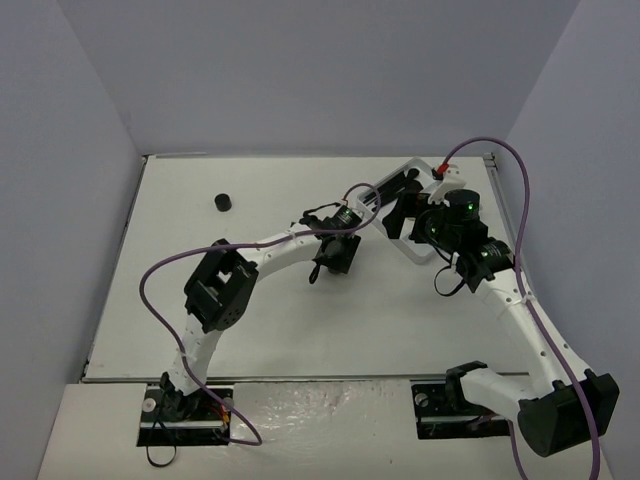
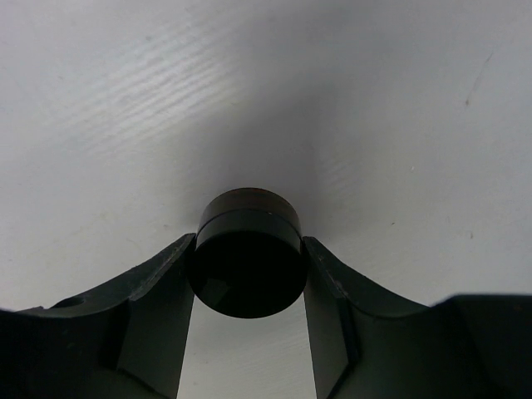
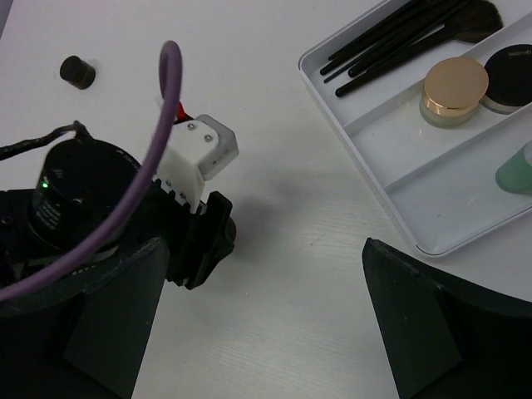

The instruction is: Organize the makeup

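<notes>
My left gripper (image 2: 248, 241) is shut on a black round pot (image 2: 248, 266), with a finger pressed against each side, low over the white table. From above, the left gripper (image 1: 325, 265) sits mid-table. My right gripper (image 3: 262, 249) stands wide open with nothing between its fingers, hovering to the right of the left gripper (image 3: 204, 241) and over the white tray (image 3: 432, 179). The tray holds black brushes (image 3: 399, 37), a tan round jar (image 3: 454, 90), another black pot (image 3: 509, 76) and a green bottle (image 3: 517, 170). A loose black pot (image 1: 222, 202) stands at the far left.
The divided tray (image 1: 408, 165) lies at the back right, largely covered from above by the right arm (image 1: 460, 215). A purple cable (image 3: 158, 141) loops across the right wrist view. Grey walls enclose the table on three sides.
</notes>
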Controlling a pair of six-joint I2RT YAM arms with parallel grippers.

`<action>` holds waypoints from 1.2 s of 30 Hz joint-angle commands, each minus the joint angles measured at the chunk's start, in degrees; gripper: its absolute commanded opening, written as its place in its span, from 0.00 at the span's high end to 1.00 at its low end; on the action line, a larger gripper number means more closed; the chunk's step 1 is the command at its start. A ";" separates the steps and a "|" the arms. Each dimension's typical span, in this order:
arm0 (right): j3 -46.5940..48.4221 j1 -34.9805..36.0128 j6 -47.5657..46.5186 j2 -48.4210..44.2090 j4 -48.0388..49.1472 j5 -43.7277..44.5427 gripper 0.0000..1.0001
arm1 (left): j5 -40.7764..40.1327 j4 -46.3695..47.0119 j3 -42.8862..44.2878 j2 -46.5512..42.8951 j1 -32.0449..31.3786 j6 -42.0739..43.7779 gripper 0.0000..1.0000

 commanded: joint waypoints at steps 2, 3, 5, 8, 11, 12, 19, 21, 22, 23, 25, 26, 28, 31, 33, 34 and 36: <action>-0.74 0.31 -1.36 -2.94 1.12 2.36 0.00 | -0.11 -4.28 3.73 -0.57 -0.76 1.29 0.89; -0.92 0.31 -1.41 -3.16 0.90 2.54 0.00 | -0.07 -4.50 3.46 -0.39 -0.89 1.07 0.87; -1.47 0.38 -1.56 -3.28 0.59 2.70 0.00 | 0.08 -4.56 2.73 -0.17 -1.03 0.56 0.73; -2.08 0.40 -1.80 -3.45 0.31 2.74 0.00 | 0.22 -3.19 0.80 -0.47 -1.14 0.03 0.57; -2.05 0.42 -1.98 -3.37 0.07 2.72 0.00 | -0.08 -2.50 -0.23 -1.53 -1.14 -0.29 0.33; -1.93 0.55 -2.17 -3.37 0.01 2.72 0.00 | -0.33 -2.37 -0.49 -2.23 -1.14 -0.42 0.29; 0.02 3.17 -4.38 -1.65 -0.44 2.89 0.00 | -3.61 -1.66 -2.19 -10.29 -0.46 -1.75 0.03; 1.07 4.51 -4.85 -0.66 -0.71 3.59 0.00 | -5.03 -0.94 -3.51 -14.63 0.68 -2.46 0.03; 1.46 5.63 -5.10 0.38 -0.79 3.60 0.00 | -5.42 -0.11 -4.56 -16.25 1.48 -3.00 0.03; 1.84 6.77 -5.36 1.43 -0.88 3.60 0.00 | -5.80 0.73 -5.61 -17.86 2.28 -3.55 0.03; 2.93 9.37 -5.57 3.47 -0.82 4.84 0.01 | -6.71 2.00 -9.69 -22.93 5.84 -3.99 0.03; 3.45 10.96 -5.69 4.69 -0.80 5.58 0.01 | -7.14 2.49 -11.83 -25.59 7.79 -4.14 0.03; 4.32 15.51 -5.90 8.28 -0.80 8.10 0.01 | -7.69 2.62 -16.10 -30.82 12.23 -4.08 0.03; 5.28 19.52 -5.20 13.79 -0.50 11.37 0.01 | -8.11 1.99 -20.89 -36.51 17.64 -3.14 0.03; 5.86 21.53 -4.59 17.99 -0.35 13.05 0.02 | -8.42 1.41 -23.93 -41.70 21.11 -2.35 0.03; 6.13 23.11 -4.49 19.67 -0.17 13.72 0.02 | -8.68 0.95 -26.29 -43.40 23.65 -1.79 0.03; 6.74 24.24 -4.01 24.19 0.36 15.98 0.03 | -9.30 -0.25 -28.77 -47.25 26.49 -0.23 0.03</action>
